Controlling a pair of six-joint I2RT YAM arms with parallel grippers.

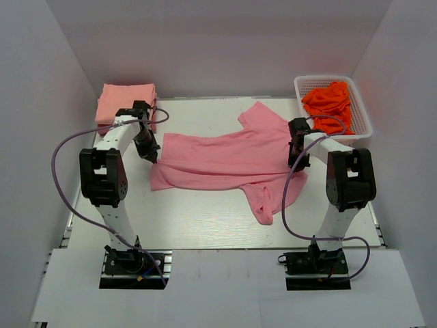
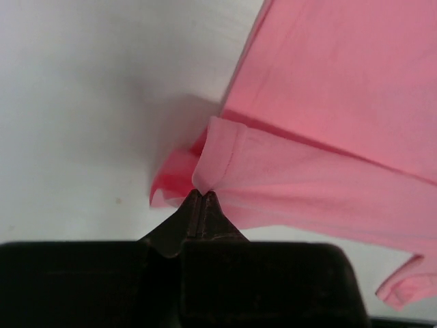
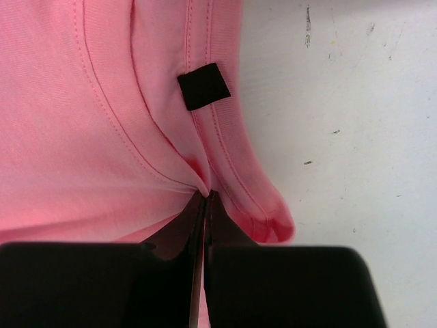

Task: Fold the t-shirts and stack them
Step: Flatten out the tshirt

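Rose-pink t-shirt [image 1: 225, 157] is lying spread at the middle of the table [image 1: 198, 225], its long axis running 9 to 3 o'clock. The hem is pointing to 9, the neck to 3. Far sleeve [image 1: 263, 117] is sticking out toward 12, and near sleeve [image 1: 263, 205] is trailing toward 6, partly rumpled.

Left gripper [image 1: 151, 157] is pinching the hem near the middle with its jaws closed on a fold of cloth [image 2: 203, 198]. Right gripper [image 1: 295, 160] is clamping the neck edge [image 3: 206, 198], just below a small black tab [image 3: 203, 86].

From above, the right arm is covering the collar. Both wrist views are cutting off most of the shirt.

Folded salmon-peach shirts [image 1: 126, 101] are sitting at 10 o'clock. Orange-red shirts [image 1: 329, 99] are heaped in the white lattice basket [image 1: 364, 121] at 2 o'clock; I cannot count them.
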